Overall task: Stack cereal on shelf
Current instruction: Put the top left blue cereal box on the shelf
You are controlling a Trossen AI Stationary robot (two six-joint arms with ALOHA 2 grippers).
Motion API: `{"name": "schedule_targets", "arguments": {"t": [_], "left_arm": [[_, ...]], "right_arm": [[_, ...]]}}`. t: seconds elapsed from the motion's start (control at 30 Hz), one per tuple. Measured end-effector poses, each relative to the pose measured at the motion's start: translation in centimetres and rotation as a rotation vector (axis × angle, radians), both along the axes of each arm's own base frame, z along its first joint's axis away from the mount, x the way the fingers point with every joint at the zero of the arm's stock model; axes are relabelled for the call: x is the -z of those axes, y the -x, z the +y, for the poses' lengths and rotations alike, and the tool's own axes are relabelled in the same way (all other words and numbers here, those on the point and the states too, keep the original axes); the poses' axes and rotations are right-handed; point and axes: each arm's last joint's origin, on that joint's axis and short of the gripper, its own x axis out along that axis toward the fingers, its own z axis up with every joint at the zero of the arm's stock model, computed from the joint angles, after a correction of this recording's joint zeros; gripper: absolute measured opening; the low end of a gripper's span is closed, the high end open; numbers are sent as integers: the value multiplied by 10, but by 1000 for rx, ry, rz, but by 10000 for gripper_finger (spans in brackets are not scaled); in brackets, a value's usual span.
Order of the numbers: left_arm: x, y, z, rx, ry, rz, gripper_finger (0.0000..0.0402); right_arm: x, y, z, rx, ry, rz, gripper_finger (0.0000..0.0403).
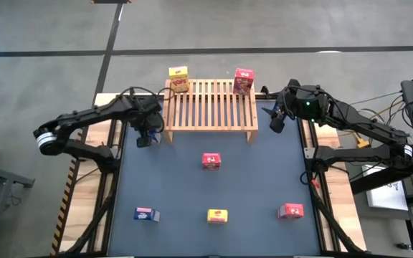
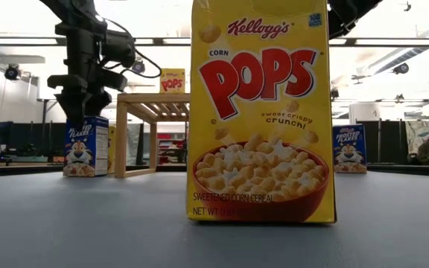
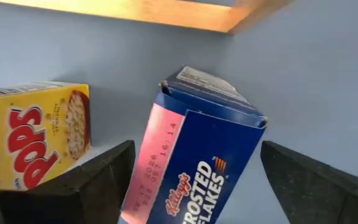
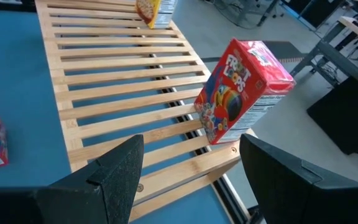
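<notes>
The light-wood shelf (image 1: 210, 107) stands at the table's far middle. A yellow box (image 1: 178, 78) stands on its far left corner, a red box (image 4: 244, 87) on its far right corner. My left gripper (image 1: 145, 136) is open just left of the shelf, its fingers on either side of the top of an upright blue box (image 3: 197, 162), apart from it. A yellow box (image 3: 30, 134) lies beside the blue one. My right gripper (image 1: 277, 118) is open and empty at the shelf's right end.
On the table lie a red box (image 1: 211, 161) at the middle, and a blue box (image 1: 146, 213), a yellow box (image 1: 217, 215) and a red box (image 1: 291, 211) along the near edge. Another blue box (image 2: 348, 158) stands right of the shelf.
</notes>
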Motion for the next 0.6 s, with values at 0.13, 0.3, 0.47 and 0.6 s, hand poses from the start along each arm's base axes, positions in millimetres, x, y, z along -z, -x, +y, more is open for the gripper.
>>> {"name": "schedule_targets", "arguments": {"t": [0.13, 0.3, 0.47, 0.6], "left_arm": [[2, 0, 2, -6, 7, 9, 294], [3, 0, 4, -10, 6, 10, 254], [2, 1, 5, -2, -2, 7, 212], [1, 2, 4, -3, -4, 9, 182]], "right_arm": [[0, 0, 0, 1, 1, -2, 256], [-3, -1, -1, 1, 16, -35, 256], [-8, -3, -1, 1, 37, -82, 256], [-9, -3, -2, 1, 41, -92, 256]]}}
